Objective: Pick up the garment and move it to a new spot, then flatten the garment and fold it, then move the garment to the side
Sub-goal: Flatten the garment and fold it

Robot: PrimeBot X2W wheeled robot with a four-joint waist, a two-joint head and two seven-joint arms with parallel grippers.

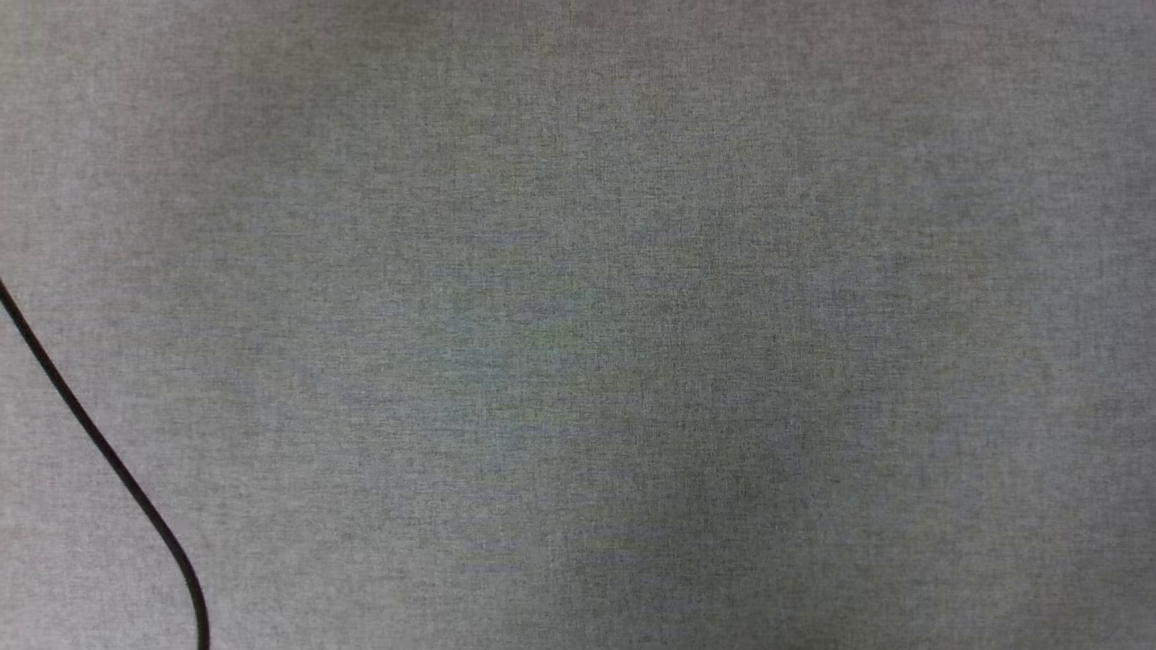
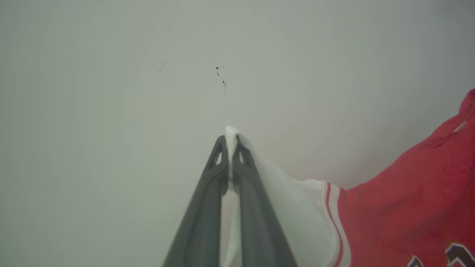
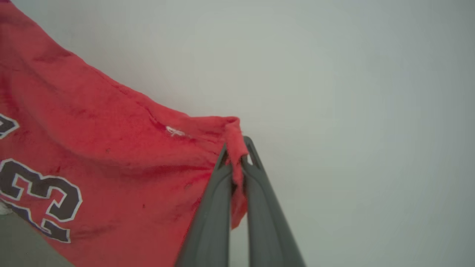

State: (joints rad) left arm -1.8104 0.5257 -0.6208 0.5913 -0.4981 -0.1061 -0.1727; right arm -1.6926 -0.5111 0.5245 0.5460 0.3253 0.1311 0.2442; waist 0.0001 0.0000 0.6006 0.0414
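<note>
Left gripper [image 2: 231, 141] jaws pinch garment [image 2: 408, 193] by white sleeve [image 2: 293, 207]; right gripper [image 3: 237, 146] jaws pinch its red edge [image 3: 207, 122]. Two-pt hold prob. spreads cloth for flattening.

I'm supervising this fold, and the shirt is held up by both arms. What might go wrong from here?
1. On the left gripper, the jaws pinch just a thin tip of the white sleeve; it might slip out under tension.
2. The right gripper holds a small bunched bit of red edge on the garment, which may likewise pull free.
3. The black cable lies on the grey surface; cloth laid down there could catch on it.
</note>
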